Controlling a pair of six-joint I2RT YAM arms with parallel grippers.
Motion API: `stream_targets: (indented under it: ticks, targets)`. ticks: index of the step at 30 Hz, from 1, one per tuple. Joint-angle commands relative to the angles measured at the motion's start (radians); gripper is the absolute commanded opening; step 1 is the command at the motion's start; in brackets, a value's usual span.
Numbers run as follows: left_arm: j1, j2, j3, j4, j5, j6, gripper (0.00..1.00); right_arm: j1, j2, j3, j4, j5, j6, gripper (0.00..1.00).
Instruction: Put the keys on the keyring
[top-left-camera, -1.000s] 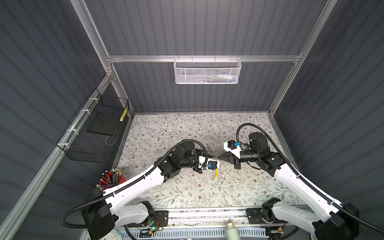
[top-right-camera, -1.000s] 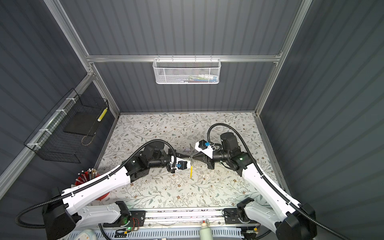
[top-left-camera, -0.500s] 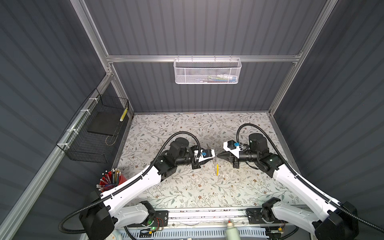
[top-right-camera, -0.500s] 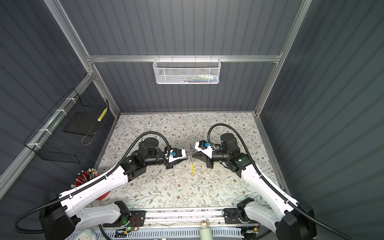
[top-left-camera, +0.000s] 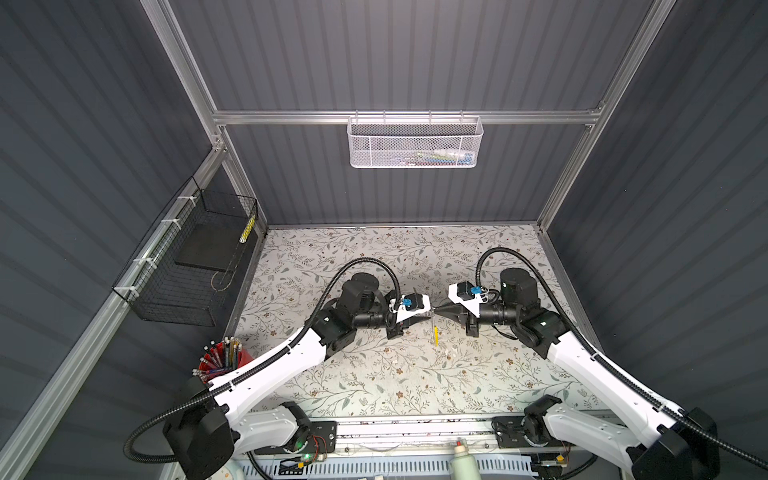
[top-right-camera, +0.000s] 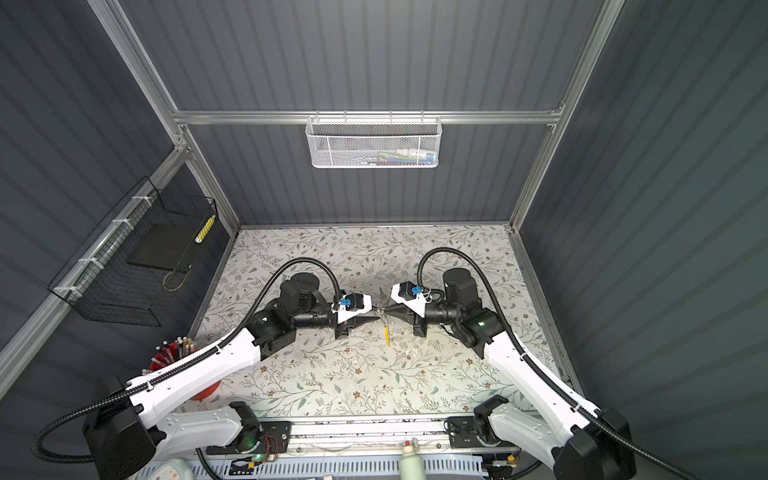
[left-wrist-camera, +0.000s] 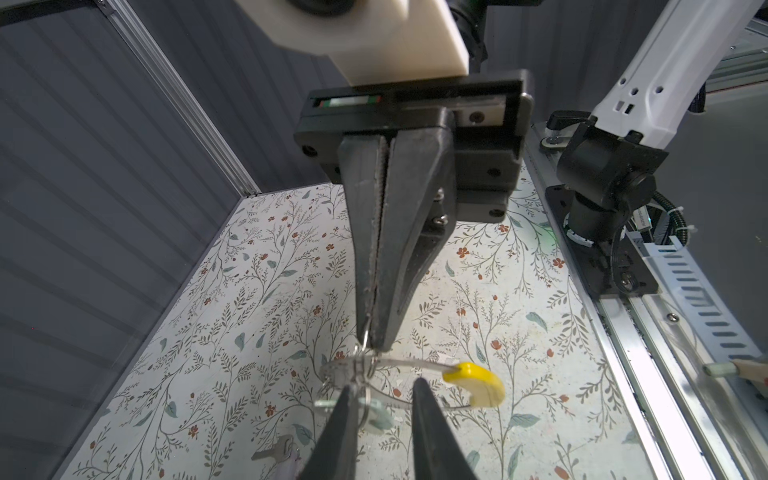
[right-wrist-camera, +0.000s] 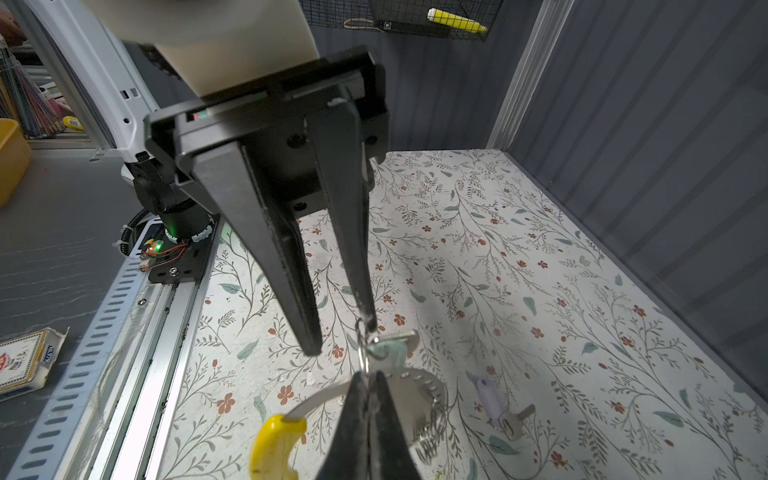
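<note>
The keyring (right-wrist-camera: 428, 409) is a silvery ridged loop with a yellow segment (right-wrist-camera: 274, 449), hanging above the floral table; its yellow part shows in both top views (top-left-camera: 436, 331) (top-right-camera: 387, 331). My right gripper (right-wrist-camera: 365, 378) is shut on the loop's band (left-wrist-camera: 372, 338). A pale green key (right-wrist-camera: 390, 349) hangs on a small ring at the loop. My left gripper (left-wrist-camera: 382, 384) faces the right one tip to tip (top-left-camera: 428, 318), jaws apart, one finger (right-wrist-camera: 370, 316) touching that small ring. A lilac-headed key (right-wrist-camera: 494, 409) lies on the table (left-wrist-camera: 276, 449).
A white mesh basket (top-left-camera: 415, 143) hangs on the back wall and a black wire basket (top-left-camera: 187, 266) on the left wall. A red cup of pencils (top-left-camera: 224, 361) stands at the front left. A card box (right-wrist-camera: 25, 361) lies past the front rail (right-wrist-camera: 124, 332).
The left arm has kept its gripper level with the right gripper's tips. Its jaws have narrowed a little. The keyring hangs slightly higher.
</note>
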Motion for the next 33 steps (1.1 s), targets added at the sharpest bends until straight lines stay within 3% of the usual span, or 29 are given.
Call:
stream_targets:
  ticks: [1, 7, 17, 20, 22, 24, 28, 33]
  targets:
    - [0.003, 0.010, 0.017, 0.028, 0.034, -0.020, 0.22, 0.008, -0.013, -0.006, 0.028, -0.005, 0.013, 0.00]
    - [0.002, 0.027, 0.027, 0.034, 0.024, -0.026, 0.18, 0.018, -0.016, -0.008, 0.034, -0.001, 0.015, 0.00]
    - [0.003, 0.029, 0.030, 0.036, 0.024, -0.018, 0.00, 0.026, -0.014, -0.014, 0.040, 0.009, 0.023, 0.00]
    - [0.003, 0.038, 0.053, 0.009, 0.028, -0.009, 0.00, 0.029, -0.017, -0.015, 0.035, 0.024, 0.028, 0.00]
    - [0.003, 0.050, 0.083, -0.029, 0.025, -0.008, 0.00, 0.029, -0.027, -0.013, 0.016, 0.043, 0.021, 0.05]
    - [0.002, 0.066, 0.136, -0.113, 0.020, 0.009, 0.00, 0.028, -0.057, -0.013, -0.005, 0.107, 0.014, 0.20]
    - [0.002, 0.112, 0.248, -0.301, 0.013, 0.038, 0.00, 0.029, -0.134, -0.027, -0.045, 0.211, -0.037, 0.26]
    - [0.002, 0.180, 0.379, -0.499, 0.026, 0.058, 0.00, 0.034, -0.202, -0.037, -0.060, 0.271, -0.092, 0.26]
